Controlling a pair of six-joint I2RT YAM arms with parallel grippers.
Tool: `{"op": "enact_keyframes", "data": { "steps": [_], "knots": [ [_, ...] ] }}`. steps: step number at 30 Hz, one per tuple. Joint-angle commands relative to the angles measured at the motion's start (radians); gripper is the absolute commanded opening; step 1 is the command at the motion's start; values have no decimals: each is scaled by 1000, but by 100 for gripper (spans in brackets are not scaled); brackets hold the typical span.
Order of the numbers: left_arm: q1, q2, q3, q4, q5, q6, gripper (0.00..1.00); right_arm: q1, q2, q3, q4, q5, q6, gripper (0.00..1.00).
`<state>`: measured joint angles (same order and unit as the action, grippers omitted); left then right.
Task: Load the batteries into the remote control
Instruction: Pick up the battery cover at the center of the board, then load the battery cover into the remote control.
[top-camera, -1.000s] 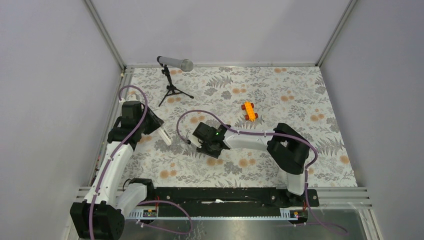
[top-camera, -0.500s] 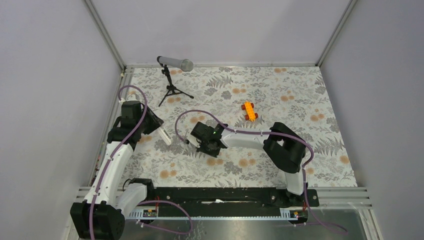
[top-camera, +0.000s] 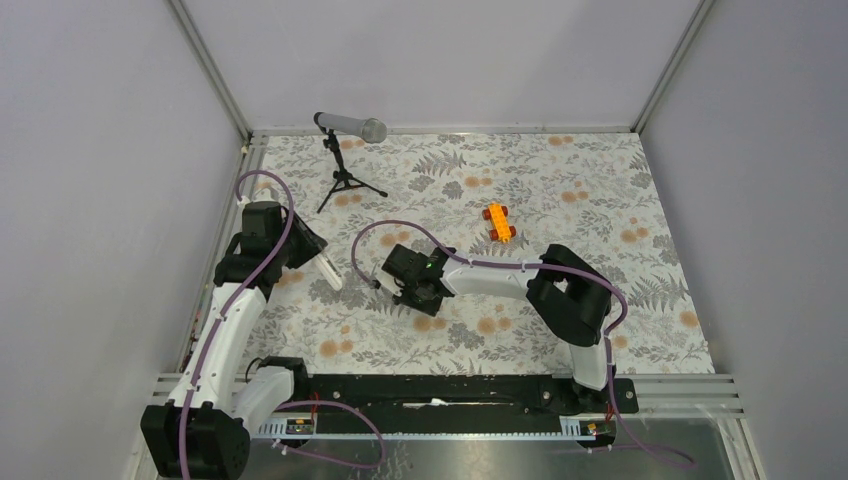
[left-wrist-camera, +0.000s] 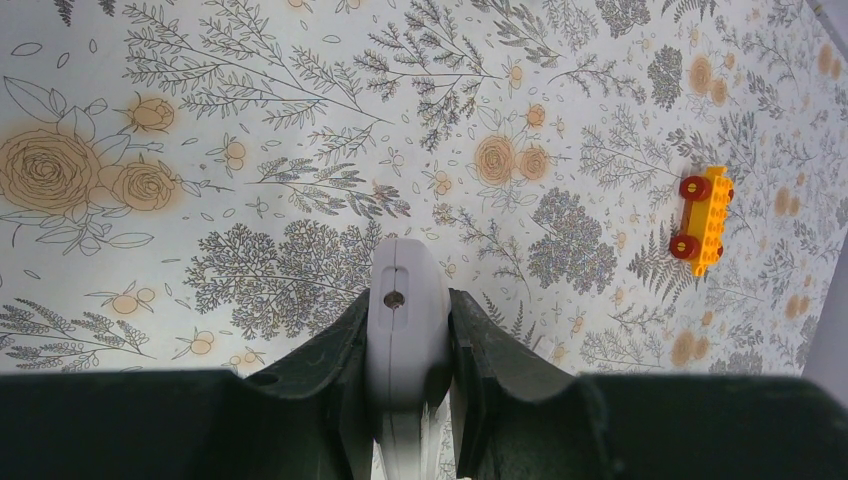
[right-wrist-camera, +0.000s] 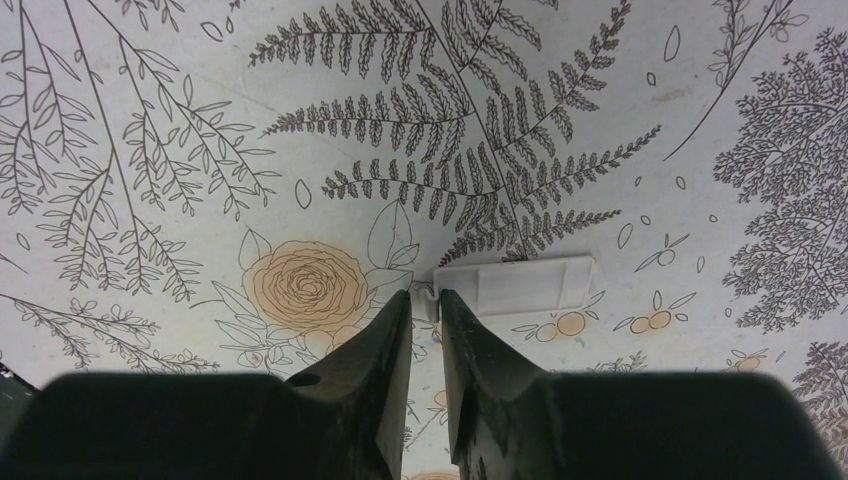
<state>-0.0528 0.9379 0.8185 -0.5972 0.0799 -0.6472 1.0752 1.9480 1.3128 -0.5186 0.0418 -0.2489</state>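
Note:
My left gripper (left-wrist-camera: 405, 300) is shut on the remote control (left-wrist-camera: 405, 320), a slim white body that sticks out past the fingers above the floral table. From above, the remote control (top-camera: 329, 271) slants out of the left gripper (top-camera: 314, 257) at the table's left. My right gripper (right-wrist-camera: 425, 297) is down at the table with its jaws only a narrow gap apart. The end clip of a small flat white cover piece (right-wrist-camera: 520, 285) sits between the tips, and the cover lies flat. In the top view the right gripper (top-camera: 408, 296) is mid-table. The batteries are out of view.
An orange toy car (top-camera: 499, 221) stands right of centre, also visible in the left wrist view as the toy car (left-wrist-camera: 703, 205). A microphone on a black tripod (top-camera: 348, 127) stands at the back left. Metal frame posts and grey walls bound the table.
The right arm has shifted slightly to the left over the table. The left arm and the remote control have not moved.

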Motion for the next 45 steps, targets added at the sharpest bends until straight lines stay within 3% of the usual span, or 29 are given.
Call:
{"op": "enact_keyframes", "data": {
  "steps": [1,6,11,16,19,22,25,28,32,35,45],
  "knots": [
    [7,1,41,31,24,1,0,8,-28,9,-35,-11,8,22],
    [7,-5,40,33,28,-2,0,8,-12,-3,3,-15,12,19],
    [7,-10,38,36,36,-2,0,8,-9,1,35,15,41,0],
    [7,-39,-4,120,116,-30,0,-42,-145,-22,108,-28,150,0],
    [6,-66,-79,248,189,-90,0,-128,-301,-69,205,-138,296,0],
    [-2,-100,-194,482,243,-203,0,-224,-506,-194,362,-204,457,0],
    [-38,-115,-319,772,225,-351,0,-308,-672,-311,538,-265,629,0],
    [-124,-93,-359,957,129,-413,0,-368,-777,-387,701,-315,816,0],
    [-272,-7,-336,1126,5,-450,0,-403,-795,-461,960,-403,1109,0],
    [-313,81,-304,1222,-17,-504,0,-405,-756,-505,1180,-460,1274,0],
    [-360,150,-301,1400,-50,-697,0,-410,-675,-516,1466,-432,1504,0]
  ]
}}
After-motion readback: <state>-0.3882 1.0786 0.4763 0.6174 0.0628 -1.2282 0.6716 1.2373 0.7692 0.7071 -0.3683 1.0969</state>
